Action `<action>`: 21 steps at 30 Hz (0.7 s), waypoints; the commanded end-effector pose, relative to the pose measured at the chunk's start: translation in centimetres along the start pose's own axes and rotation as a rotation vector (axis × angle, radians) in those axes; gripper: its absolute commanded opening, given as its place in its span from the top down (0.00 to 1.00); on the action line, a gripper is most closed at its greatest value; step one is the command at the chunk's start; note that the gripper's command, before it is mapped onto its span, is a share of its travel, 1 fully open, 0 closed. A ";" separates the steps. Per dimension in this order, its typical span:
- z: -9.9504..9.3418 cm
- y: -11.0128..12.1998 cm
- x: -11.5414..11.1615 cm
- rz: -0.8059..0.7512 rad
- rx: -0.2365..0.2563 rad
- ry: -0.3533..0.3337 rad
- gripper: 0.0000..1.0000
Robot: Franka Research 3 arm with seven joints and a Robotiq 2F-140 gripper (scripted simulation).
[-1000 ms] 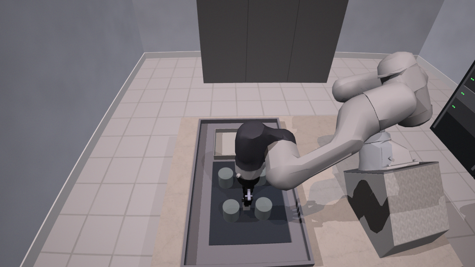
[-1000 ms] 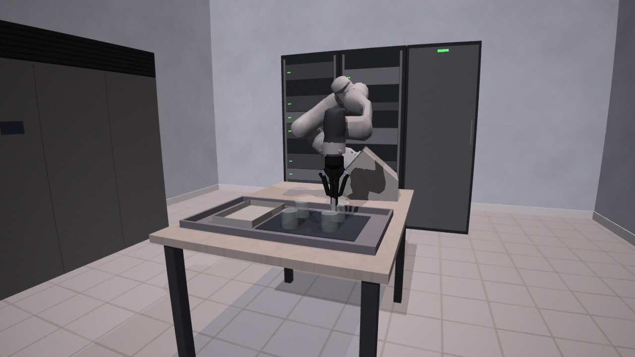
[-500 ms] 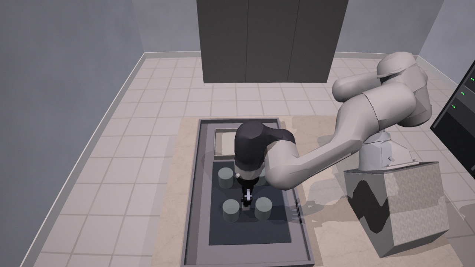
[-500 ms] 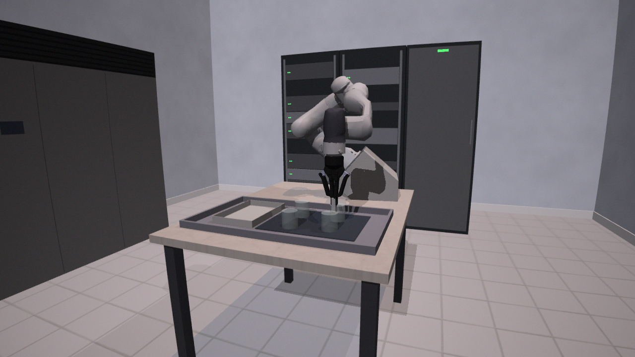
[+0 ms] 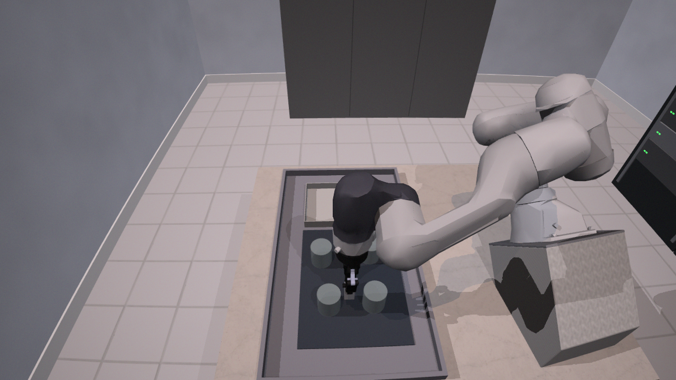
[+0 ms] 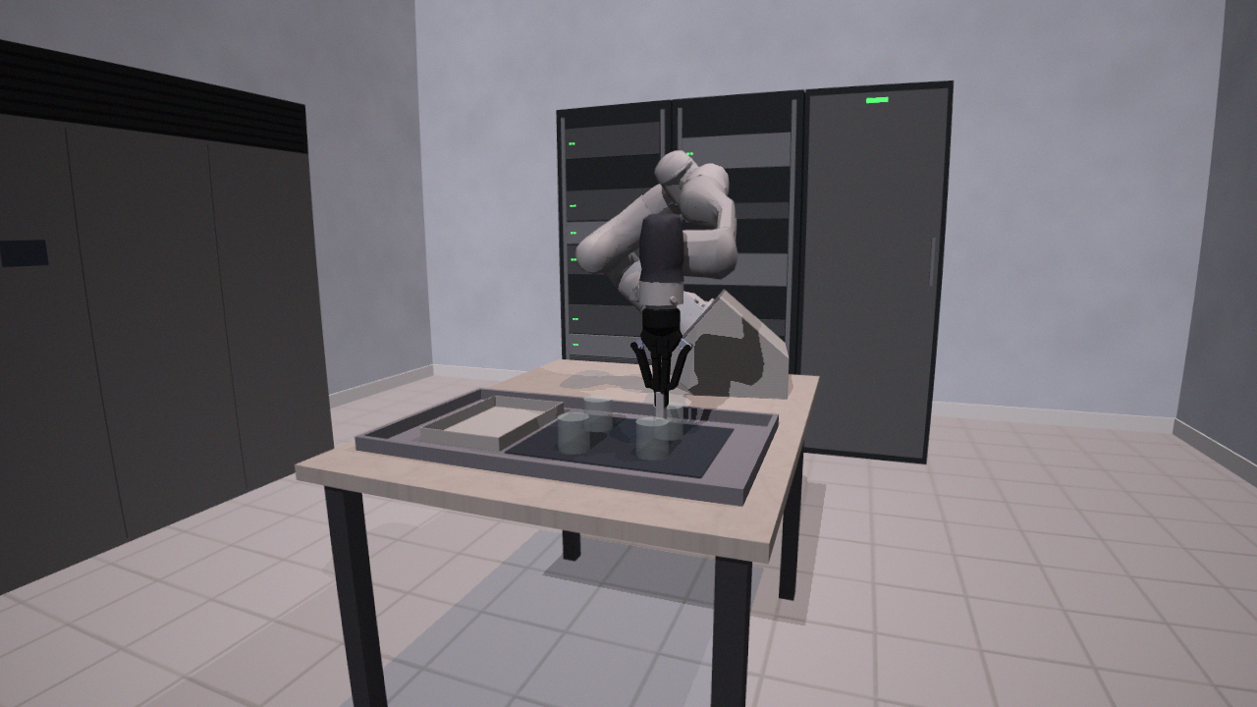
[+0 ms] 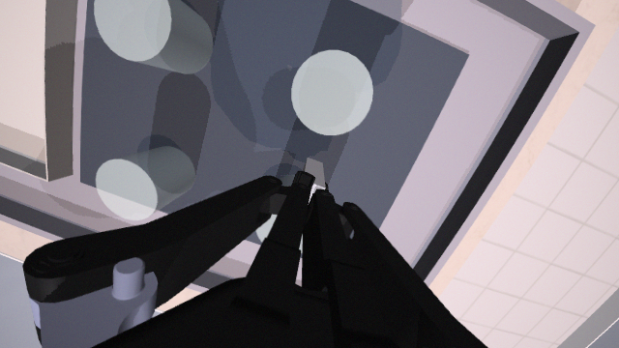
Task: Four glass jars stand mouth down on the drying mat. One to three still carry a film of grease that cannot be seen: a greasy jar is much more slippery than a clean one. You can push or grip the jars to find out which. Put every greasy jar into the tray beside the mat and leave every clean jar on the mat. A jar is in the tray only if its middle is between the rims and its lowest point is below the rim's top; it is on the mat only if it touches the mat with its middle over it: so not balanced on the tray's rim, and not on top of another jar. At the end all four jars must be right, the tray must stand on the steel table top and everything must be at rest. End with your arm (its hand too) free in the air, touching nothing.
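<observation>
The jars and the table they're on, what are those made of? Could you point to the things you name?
The jars (image 5: 328, 300) (image 6: 573, 434) (image 7: 332, 92) look like smooth, slightly frosted glass: pale green-grey, with the dark mat (image 5: 354, 333) (image 6: 703, 457) (image 7: 416, 97) showing through their sides. The table (image 5: 238, 283) (image 6: 544, 523) has a beige, faintly mottled top, perhaps stone or laminate; its dark, square legs (image 6: 355, 589) could be painted metal.

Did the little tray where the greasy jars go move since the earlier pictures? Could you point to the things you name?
No. In the top view, the little tray (image 5: 319, 224) (image 6: 465, 438) (image 7: 59, 111) sits in the same corner of the big grey frame (image 5: 272, 283) (image 6: 562, 471) (image 7: 495, 145), just as before.
</observation>
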State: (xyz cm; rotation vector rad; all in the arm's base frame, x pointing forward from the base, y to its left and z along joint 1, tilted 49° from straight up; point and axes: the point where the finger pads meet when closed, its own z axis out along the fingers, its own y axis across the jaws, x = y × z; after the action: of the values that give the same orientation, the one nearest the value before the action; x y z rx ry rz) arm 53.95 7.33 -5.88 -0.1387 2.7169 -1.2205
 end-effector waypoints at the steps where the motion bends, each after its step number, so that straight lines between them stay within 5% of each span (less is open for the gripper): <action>1: 0.0 -0.2 -0.2 0.005 0.004 -0.002 1.00; 21: 0.0 -0.2 -0.5 0.005 0.004 -0.002 1.00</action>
State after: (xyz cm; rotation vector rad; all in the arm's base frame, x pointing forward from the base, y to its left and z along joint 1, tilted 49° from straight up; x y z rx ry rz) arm 54.22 7.37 -5.85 -0.1390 2.7164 -1.2203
